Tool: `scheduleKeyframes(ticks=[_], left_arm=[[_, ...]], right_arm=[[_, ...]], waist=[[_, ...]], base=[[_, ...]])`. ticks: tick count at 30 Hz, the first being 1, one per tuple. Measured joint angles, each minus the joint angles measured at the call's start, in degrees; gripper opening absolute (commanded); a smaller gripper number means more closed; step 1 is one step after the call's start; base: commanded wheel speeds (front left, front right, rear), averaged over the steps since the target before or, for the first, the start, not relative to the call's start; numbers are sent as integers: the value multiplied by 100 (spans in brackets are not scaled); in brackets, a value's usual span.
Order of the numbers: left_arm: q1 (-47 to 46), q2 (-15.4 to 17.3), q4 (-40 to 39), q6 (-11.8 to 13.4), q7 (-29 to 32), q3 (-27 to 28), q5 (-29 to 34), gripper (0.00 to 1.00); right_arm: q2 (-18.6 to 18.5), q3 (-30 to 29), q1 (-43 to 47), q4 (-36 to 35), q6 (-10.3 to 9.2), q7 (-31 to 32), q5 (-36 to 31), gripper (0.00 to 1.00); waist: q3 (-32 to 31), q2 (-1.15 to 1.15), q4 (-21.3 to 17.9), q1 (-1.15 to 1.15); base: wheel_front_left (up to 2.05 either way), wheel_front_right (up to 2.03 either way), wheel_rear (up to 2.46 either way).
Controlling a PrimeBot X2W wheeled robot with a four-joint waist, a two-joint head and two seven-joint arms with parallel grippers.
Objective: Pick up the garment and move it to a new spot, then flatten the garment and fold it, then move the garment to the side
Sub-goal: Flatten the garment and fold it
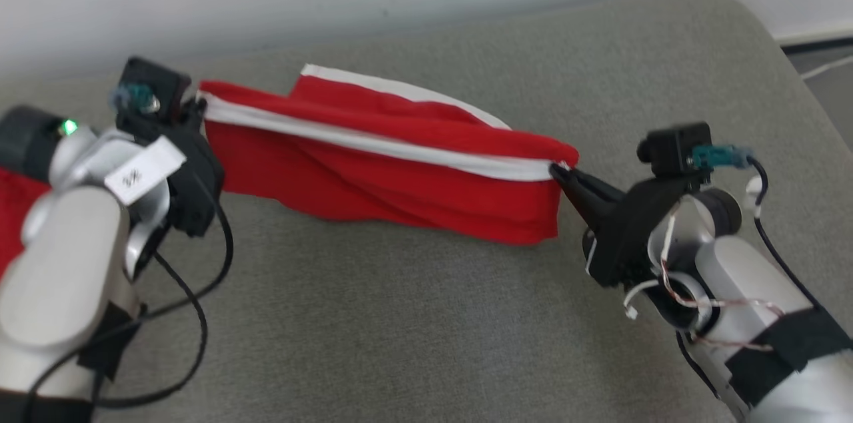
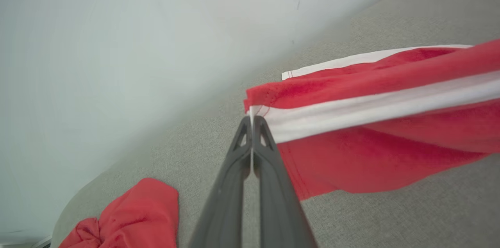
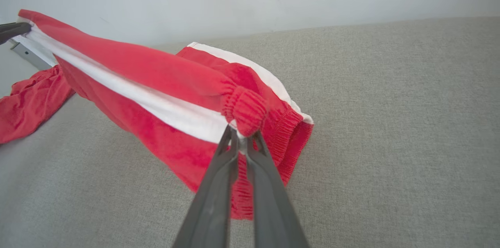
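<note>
Garment (image 1: 380, 170) between left tool (image 2: 252, 121) and right tool (image 3: 240, 132), over cushion (image 1: 400, 316).

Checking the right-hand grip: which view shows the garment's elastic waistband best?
The right wrist view: the gathered waistband sits close up, pinched by the right end effector. The head view shows it small and slightly blurred; the left wrist view shows the garment's other end.

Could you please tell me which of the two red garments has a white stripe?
The garment stretched between the left gripper and right gripper; the other red cloth lies crumpled, with no stripe showing.
</note>
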Motion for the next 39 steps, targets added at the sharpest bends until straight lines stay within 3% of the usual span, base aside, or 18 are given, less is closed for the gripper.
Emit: scheduleKeyframes(ticks=[10,18,32,33,34,35,36,39], left_arm=[[-1582,471,637,0,539,-872,-381,0],[-2377,432,1248,1,754,-1283,-742,0],[-3149,556,2048,0,350,-2023,-1094,0],[-3179,546,2111,0,316,-2054,-1105,0],[-3202,532,2164,0,257,-2089,-1124,40],[-3215,510,2225,0,193,-2134,-1133,93],[-3217,482,2283,1,115,-2137,-1150,100],[-3256,435,2447,1,-78,-2175,-1233,100]], right_arm=[[468,-67,-1153,555,-9,336,234,0],[722,-148,-1805,1074,-10,382,293,0],[1024,-21,-2310,1667,133,15,269,0],[1034,-25,-2349,1701,147,-36,245,19],[1036,-36,-2368,1727,156,-89,237,65],[1040,-52,-2372,1766,172,-134,237,100],[1040,-59,-2373,1806,187,-170,238,100],[1042,-55,-2419,1933,234,-304,234,100]], waist=[[806,0,-390,0],[1493,1,-693,0],[2215,0,-1002,-1],[2237,0,-1008,0],[2251,0,-1008,0],[2256,1,-1000,0],[2253,0,-987,0],[2206,0,-947,-1]], base=[[0,0,0],[0,0,0],[0,0,0],[0,0,0],[0,0,0],[0,0,0],[0,0,0],[0,0,0]])
